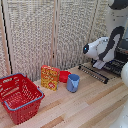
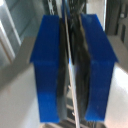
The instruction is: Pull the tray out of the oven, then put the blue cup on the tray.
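Your fingers (image 2: 55, 75) pinch a thin bar; the cup (image 1: 73, 82) stands on the wooden surface (image 1: 85, 107) before slatted screens (image 1: 50, 35).

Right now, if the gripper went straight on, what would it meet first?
The gripper seems shut on a thin metal edge, probably the tray. Straight on, it would likely press that deeper into the oven; depth is unclear.

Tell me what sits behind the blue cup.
Directly behind the blue cup is a red bowl, beside the cereal box. The cup covers part of the bowl, and only part of the bowl's inside can be seen.
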Motion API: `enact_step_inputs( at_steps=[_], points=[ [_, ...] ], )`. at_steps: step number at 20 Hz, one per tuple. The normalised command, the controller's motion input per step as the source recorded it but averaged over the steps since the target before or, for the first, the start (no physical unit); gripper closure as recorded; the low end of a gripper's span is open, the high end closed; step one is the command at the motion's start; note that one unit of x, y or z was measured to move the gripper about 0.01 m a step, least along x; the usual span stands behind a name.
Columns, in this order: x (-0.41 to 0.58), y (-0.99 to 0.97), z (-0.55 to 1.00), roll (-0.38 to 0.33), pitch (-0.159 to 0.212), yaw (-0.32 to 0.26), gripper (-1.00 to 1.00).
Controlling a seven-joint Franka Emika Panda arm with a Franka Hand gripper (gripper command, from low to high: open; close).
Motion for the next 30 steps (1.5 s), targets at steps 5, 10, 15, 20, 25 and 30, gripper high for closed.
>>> enact_step_inputs(
  at_steps=[5, 10, 15, 20, 25, 30],
  points=[
    [0.542, 0.87, -0.08, 0.003, -0.002, 0.0, 1.0],
    [0.539, 0.87, -0.27, 0.039, 0.001, 0.0, 1.0],
    [0.563, 0.87, -0.4, 0.065, 0.011, -0.003, 1.0],
    [0.567, 0.87, -0.37, 0.057, 0.007, -0.01, 1.0],
    [0.518, 0.85, -0.09, 0.062, 0.0, -0.018, 1.0],
    [0.466, 0.94, -0.39, -0.001, 0.0, -0.032, 1.0]
  ],
)
